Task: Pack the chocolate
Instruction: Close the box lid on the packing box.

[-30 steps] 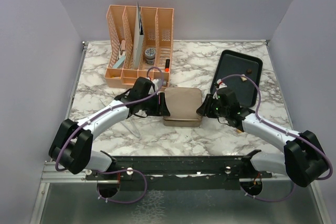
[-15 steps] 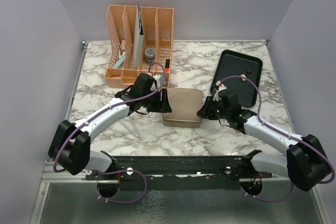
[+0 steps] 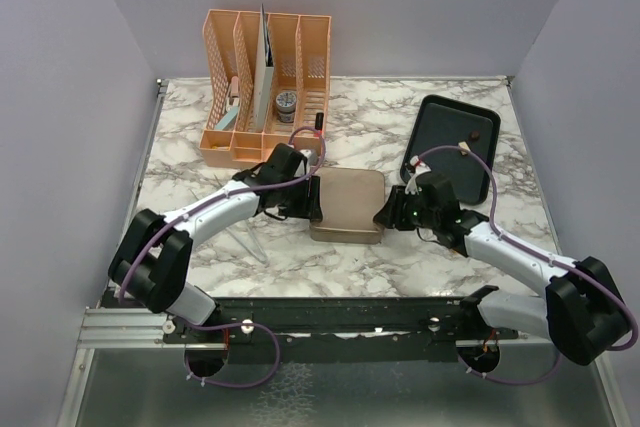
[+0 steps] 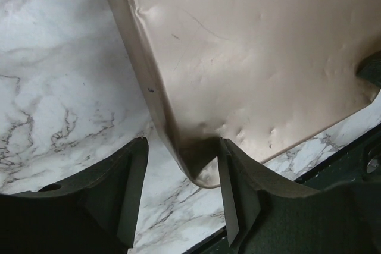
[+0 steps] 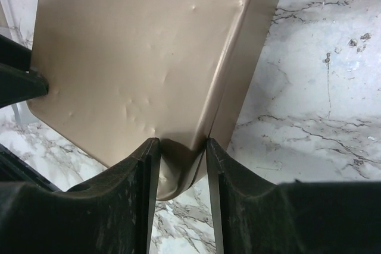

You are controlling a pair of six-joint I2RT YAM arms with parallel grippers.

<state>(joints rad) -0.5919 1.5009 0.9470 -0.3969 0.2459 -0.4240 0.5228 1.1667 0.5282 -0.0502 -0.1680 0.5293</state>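
Lying on a black tray (image 3: 440,117), one small brown chocolate piece (image 3: 474,135); nearby, a dented, closed gold tin (image 3: 347,203) at the marble-patterned bench (image 3: 380,117) centre. The right end effector (image 5: 180,144) clamps one corner; the left end effector (image 4: 181,147) straddles another, parted with a gap. Pale lilac walls (image 3: 400,7) enclose.

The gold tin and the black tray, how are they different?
The gold tin is shiny tan with its lid on; the black tray is dark and open, with a small brown bit on it. The tin has the left hand and right hand at its corners; the tray has none. Both have rounded corners.
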